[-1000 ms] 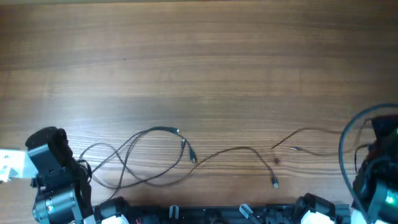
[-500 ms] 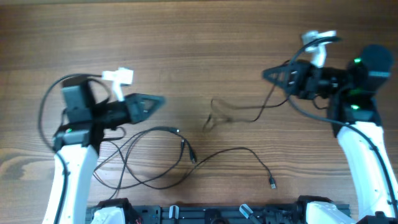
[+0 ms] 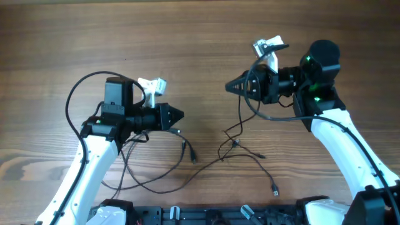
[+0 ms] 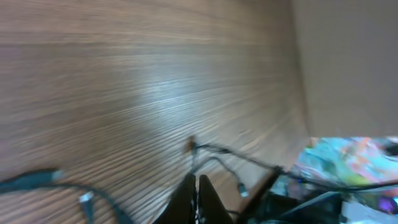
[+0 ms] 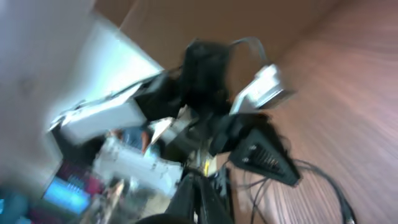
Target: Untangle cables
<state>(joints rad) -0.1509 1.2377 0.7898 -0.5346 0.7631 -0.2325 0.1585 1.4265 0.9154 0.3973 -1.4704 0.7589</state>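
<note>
Thin dark cables lie at the table's front. A looped tangle (image 3: 185,148) lies under my left arm, and a strand runs right to a metal-tipped plug (image 3: 275,185). My right gripper (image 3: 229,87) points left, raised, and is shut on a cable that hangs down to a kinked bunch (image 3: 234,142). My left gripper (image 3: 180,115) points right, shut and empty, just above the tangle's upper plug. In the left wrist view the shut fingers (image 4: 196,180) face the hanging strand (image 4: 224,152). The blurred right wrist view shows shut fingers (image 5: 196,180) and loops on the table (image 5: 336,193).
The wooden table (image 3: 200,37) stretches far behind both arms. The arm bases and a black rail (image 3: 206,215) run along the front edge. Thicker black robot cables loop beside each wrist (image 3: 78,103). The left arm shows in the right wrist view (image 5: 267,155).
Both arms have swung inward toward the middle. The right gripper moved left, and the cable under it bunched up. The left gripper moved right and down over the tangle.
</note>
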